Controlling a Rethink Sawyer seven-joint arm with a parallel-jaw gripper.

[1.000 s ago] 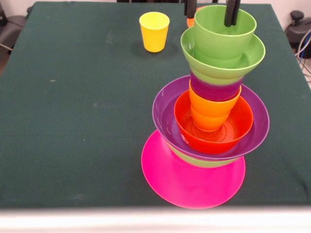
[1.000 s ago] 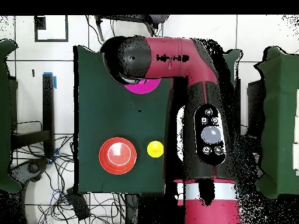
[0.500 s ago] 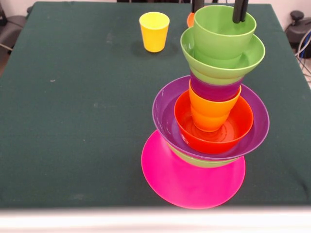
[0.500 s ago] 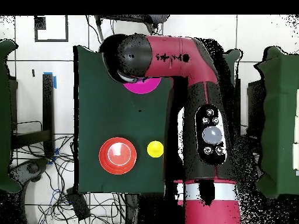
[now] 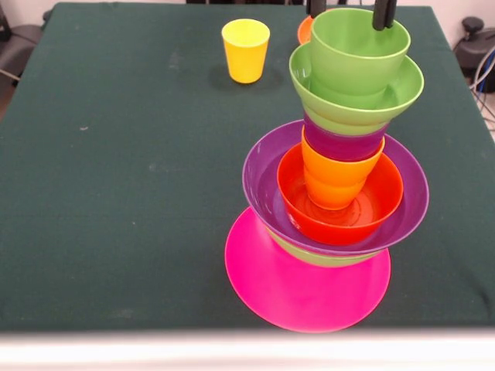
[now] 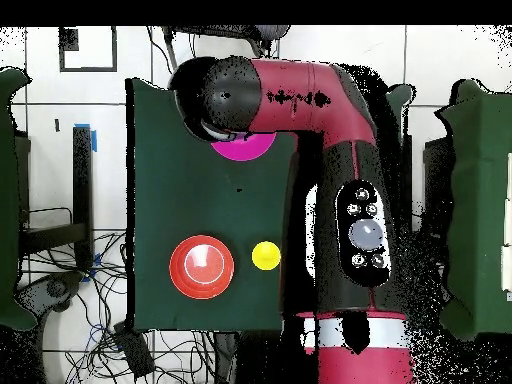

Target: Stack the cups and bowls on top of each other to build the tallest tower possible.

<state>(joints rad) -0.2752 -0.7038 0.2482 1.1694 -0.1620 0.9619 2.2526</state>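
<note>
Front view: tower (image 5: 334, 178) stands near the table's (image 5: 116, 170) front edge, pink plate (image 5: 305, 286) as base, green cup (image 5: 357, 50) on top. Gripper (image 5: 352, 9) spread wide, fingers either side of the cup's rim, not gripping. Yellow cup (image 5: 246, 49) stands apart: light, slick, best pinched at the rim. Overhead view: arm (image 6: 300, 95) hides the tower; orange-red bowl (image 6: 201, 266) beside the yellow cup.

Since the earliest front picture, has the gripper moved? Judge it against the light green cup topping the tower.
Yes. The gripper has shifted slightly: its fingers now sit a little further right relative to the light green cup's rim.
</note>
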